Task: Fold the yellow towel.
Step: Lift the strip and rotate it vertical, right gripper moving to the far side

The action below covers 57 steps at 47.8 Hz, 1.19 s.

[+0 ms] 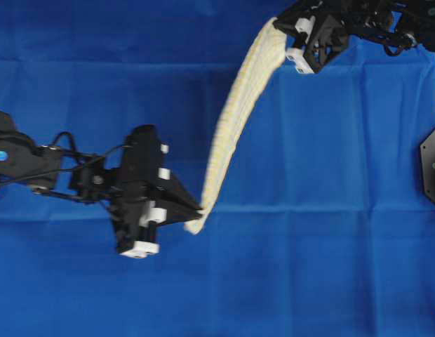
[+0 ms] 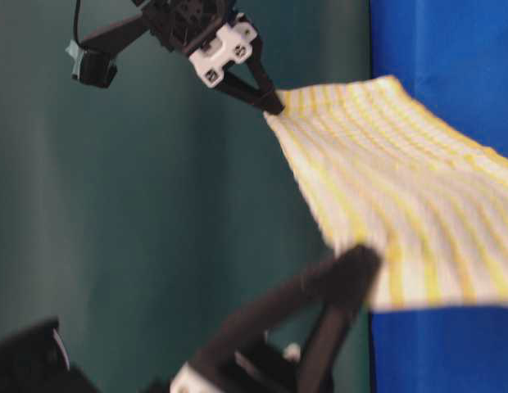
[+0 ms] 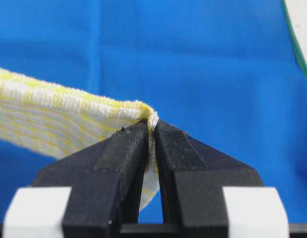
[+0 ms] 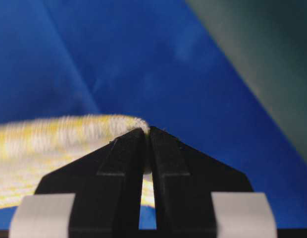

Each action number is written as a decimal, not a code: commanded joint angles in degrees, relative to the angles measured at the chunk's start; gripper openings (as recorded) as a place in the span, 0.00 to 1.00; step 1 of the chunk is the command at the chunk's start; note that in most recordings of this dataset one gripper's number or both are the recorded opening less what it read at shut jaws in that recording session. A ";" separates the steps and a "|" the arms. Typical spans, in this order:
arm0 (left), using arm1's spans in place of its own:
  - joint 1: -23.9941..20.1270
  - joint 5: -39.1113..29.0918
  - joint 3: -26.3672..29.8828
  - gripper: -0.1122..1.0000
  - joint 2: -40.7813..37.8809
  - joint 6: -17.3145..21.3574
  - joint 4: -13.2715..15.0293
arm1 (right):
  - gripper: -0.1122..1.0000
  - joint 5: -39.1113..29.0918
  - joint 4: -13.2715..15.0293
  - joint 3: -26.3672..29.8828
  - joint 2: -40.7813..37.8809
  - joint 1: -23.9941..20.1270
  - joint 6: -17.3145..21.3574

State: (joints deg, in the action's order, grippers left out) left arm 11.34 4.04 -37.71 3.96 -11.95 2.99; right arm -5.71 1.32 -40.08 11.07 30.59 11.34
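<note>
The yellow towel (image 1: 235,119) hangs in the air as a narrow, stretched band between my two grippers, above the blue cloth. My left gripper (image 1: 198,209) is shut on its lower corner. In the left wrist view the jaws (image 3: 151,124) pinch the hemmed edge of the towel (image 3: 54,114). My right gripper (image 1: 282,31) is shut on the far corner at the top. In the right wrist view the jaws (image 4: 147,130) clamp the towel (image 4: 54,134). In the table-level view the towel (image 2: 401,188) spreads wide and sags between the two held corners.
The blue table cloth (image 1: 344,246) covers the whole table under the towel. A black fixture (image 1: 433,165) stands at the right edge. The cloth's edge and a grey-green surface (image 4: 272,59) show past the right gripper.
</note>
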 commanded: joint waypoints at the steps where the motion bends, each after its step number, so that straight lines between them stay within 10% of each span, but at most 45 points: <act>1: 0.18 0.44 3.78 0.14 -1.32 0.18 0.09 | 0.13 1.41 0.18 2.37 -0.26 0.53 -0.09; 25: -0.44 1.14 20.92 0.14 -13.10 0.44 0.00 | 0.13 1.32 1.23 6.24 -3.52 2.64 -0.35; 57: -0.97 3.87 19.69 0.14 -17.40 0.44 0.00 | 0.13 1.14 1.76 6.50 -6.59 2.37 -0.53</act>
State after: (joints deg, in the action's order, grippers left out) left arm 9.58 5.89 -17.84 -14.06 -11.69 3.08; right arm -5.19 2.90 -35.33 4.75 32.43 10.90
